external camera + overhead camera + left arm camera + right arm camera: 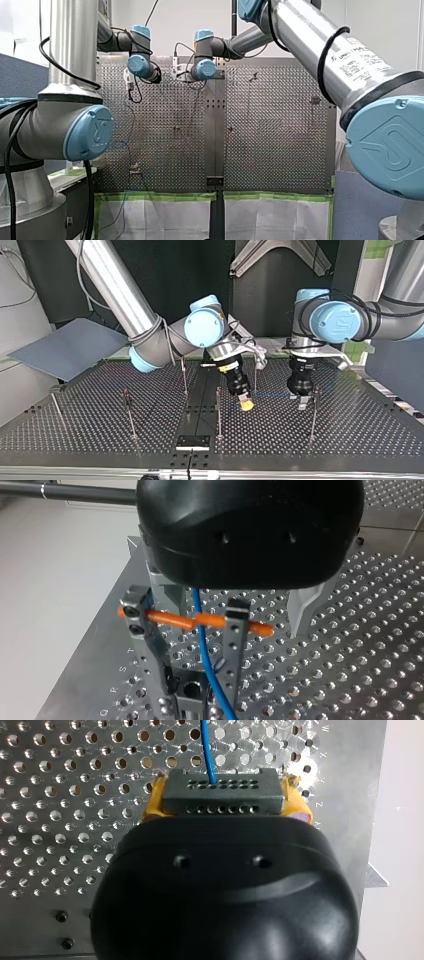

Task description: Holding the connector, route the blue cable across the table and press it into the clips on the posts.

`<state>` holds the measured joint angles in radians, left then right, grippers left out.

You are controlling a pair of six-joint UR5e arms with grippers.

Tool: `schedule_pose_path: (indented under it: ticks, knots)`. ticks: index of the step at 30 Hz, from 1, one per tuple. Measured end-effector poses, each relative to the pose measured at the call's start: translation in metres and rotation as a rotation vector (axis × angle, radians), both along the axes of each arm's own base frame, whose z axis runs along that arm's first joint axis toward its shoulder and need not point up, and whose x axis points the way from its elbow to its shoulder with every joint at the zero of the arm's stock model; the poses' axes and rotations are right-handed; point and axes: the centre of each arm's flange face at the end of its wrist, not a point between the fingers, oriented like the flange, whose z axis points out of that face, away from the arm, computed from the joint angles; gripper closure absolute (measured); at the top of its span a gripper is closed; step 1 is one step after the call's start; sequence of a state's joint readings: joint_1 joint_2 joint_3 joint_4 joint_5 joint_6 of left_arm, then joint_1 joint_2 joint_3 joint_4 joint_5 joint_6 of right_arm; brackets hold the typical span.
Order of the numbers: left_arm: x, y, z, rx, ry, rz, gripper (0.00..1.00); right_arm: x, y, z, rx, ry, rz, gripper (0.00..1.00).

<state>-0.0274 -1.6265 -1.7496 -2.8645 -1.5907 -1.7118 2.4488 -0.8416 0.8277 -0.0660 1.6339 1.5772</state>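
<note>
In the top view, nearest the camera, a row of thin posts (pixel 218 412) is seen standing on the perforated table (pixel 350 440); whether any clip already holds the blue cable (pixel 272 395) cannot be told. Just behind them, my right gripper (pixel 245 404) is clamped by its yellow pads on the dark connector (pixel 220 794). From it the cable is stretched towards three o'clock to my left gripper (pixel 303 404). There the metal uprights of a clip stand apart, with the cable threaded loosely between them across an orange bar (pixel 165 616). If tension were lost, the cable could slip out of that loose guide or snag on the posts. If it were overpulled, the connector could be dragged from the pads.
</note>
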Motion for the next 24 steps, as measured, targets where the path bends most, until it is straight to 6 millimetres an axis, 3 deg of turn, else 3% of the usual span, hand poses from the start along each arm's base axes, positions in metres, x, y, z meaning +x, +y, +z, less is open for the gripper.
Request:
schedule_pose_path:
  ticks: [1,2,3,5,6,7,8,9,18,24]
  knots:
    - [0.0,0.0,0.0,-0.001,-0.001,0.001,0.04,0.0,0.0,0.0,0.0,0.0,0.0,1.0]
    - [0.001,0.0,0.0,-0.002,-0.003,0.003,0.23,0.0,0.0,0.0,0.0,0.001,0.0,1.0]
    - [0.001,0.001,0.0,-0.004,-0.005,0.004,0.23,0.0,0.0,0.0,0.001,0.001,0.0,1.0]
    - [0.001,0.001,0.001,-0.008,-0.01,0.009,0.53,0.0,0.0,0.0,0.002,0.002,0.0,1.0]
    - [0.002,0.002,0.001,-0.01,-0.012,0.012,0.53,0.0,0.0,0.0,0.002,0.002,0.0,1.0]
    - [0.002,0.002,0.001,-0.013,-0.014,0.015,0.77,0.0,0.0,0.0,0.003,0.003,0.0,1.0]
    - [0.002,0.002,0.002,-0.017,-0.015,0.017,0.93,0.0,0.0,-0.001,0.003,0.004,0.0,1.0]
    - [0.002,0.002,0.002,-0.019,-0.015,0.019,1.0,0.0,0.001,-0.001,0.004,0.004,0.0,1.0]
    - [-0.001,0.003,0.0,-0.023,-0.001,0.052,1.0,-0.001,0.002,-0.002,0.01,0.012,0.001,1.0]
    - [-0.012,0.0,-0.018,0.005,0.057,0.088,1.0,-0.001,0.004,-0.005,0.022,0.026,-0.001,1.0]
